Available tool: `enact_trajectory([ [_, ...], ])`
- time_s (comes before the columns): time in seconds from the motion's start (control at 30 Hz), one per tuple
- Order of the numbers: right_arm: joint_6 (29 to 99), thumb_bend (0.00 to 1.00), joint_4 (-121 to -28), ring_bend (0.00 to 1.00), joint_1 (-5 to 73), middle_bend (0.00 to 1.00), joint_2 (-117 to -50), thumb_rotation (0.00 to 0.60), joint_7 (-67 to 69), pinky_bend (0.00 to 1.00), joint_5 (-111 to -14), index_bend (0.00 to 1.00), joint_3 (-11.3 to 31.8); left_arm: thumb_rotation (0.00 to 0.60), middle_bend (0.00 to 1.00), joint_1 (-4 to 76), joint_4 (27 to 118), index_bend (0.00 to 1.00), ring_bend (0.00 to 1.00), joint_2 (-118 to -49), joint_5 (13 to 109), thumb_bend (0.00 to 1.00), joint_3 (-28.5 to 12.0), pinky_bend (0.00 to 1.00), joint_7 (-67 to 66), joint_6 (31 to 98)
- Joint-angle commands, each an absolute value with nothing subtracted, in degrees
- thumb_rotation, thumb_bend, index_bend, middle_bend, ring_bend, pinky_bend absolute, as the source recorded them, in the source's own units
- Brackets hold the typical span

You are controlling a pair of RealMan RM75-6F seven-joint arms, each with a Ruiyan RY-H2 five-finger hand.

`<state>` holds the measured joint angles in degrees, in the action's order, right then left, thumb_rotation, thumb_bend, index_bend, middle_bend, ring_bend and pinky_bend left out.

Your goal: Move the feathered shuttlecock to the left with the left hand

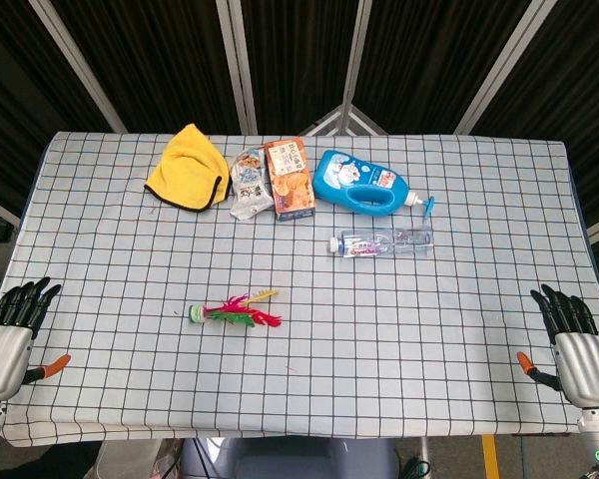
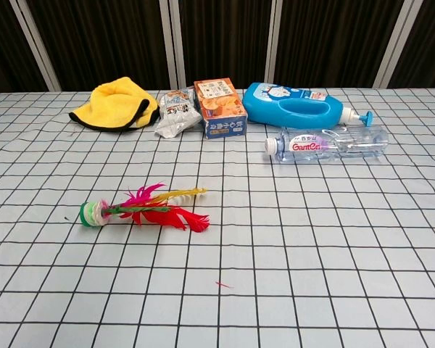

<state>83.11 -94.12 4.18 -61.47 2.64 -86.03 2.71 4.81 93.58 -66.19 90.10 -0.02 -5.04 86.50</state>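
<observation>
two hands flank the checked cloth: the left hand (image 1: 10, 334) lies empty at the near left edge, fingers apart. the feathered shuttlecock (image 1: 234, 313), red and yellow plumes on a round green base, lies left of centre. the right hand (image 1: 576, 344) lies empty, fingers spread, near right.

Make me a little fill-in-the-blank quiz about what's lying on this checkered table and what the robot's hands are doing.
1. The feathered shuttlecock lies on its side with its round base pointing toward the robot's ____ hand.
2. The cloth at the far edge of the table is ____ in colour.
3. The clear water bottle lies just in front of the ____ detergent bottle.
4. The left hand and right hand both hold ____.

Missing words: left; yellow; blue; nothing
</observation>
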Motion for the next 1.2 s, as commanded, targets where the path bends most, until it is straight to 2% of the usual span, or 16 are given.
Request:
enact_trajectory([
  [0.03,83.17,0.33,-94.07,0.00,4.17,0.00,-61.51,0.600,2.76,0.00,-86.04,0.00,2.75,0.600,0.00,4.80,93.51,0.00,0.00,-66.19,90.18,0.07,-0.01,0.00,-5.03,86.56],
  [0.5,82.99,0.33,-94.05,0.00,4.24,0.00,-61.62,0.600,2.57,0.00,-85.91,0.00,2.77,0.600,0.00,5.35,93.65,0.00,0.00,-66.16,90.38,0.07,0.26,0.00,-5.65,85.26],
  [0.67,83.16,0.33,-94.30,0.00,4.21,0.00,-61.58,0.600,2.42,0.00,-85.89,0.00,2.84,0.600,0.00,7.88,94.26,0.01,0.00,-66.41,90.51,0.13,-0.22,0.00,-8.48,81.59],
  [0.77,83.03,0.33,-94.27,0.00,4.19,0.00,-61.60,0.600,2.51,0.00,-85.82,0.00,2.77,0.600,0.00,9.91,94.84,0.07,0.00,-67.27,91.11,0.19,-1.53,0.00,-11.65,80.31],
  [0.87,82.92,0.33,-94.18,0.00,4.21,0.00,-61.56,0.600,2.65,0.00,-85.69,0.00,2.80,0.600,0.00,11.96,96.58,0.22,0.00,-68.82,90.50,0.28,-2.95,0.00,-14.77,78.41],
  [0.97,83.08,0.33,-94.29,0.00,4.15,0.00,-61.51,0.600,2.98,0.00,-85.65,0.00,2.89,0.600,0.00,14.25,98.52,0.30,0.00,-71.34,89.68,0.34,-4.32,0.00,-18.50,76.11],
  [1.2,82.82,0.33,-94.32,0.00,4.23,0.00,-61.48,0.600,3.03,0.00,-85.65,0.00,2.81,0.600,0.00,19.09,100.24,0.40,0.00,-80.85,85.20,0.36,-6.40,0.00,-28.46,70.26],
])
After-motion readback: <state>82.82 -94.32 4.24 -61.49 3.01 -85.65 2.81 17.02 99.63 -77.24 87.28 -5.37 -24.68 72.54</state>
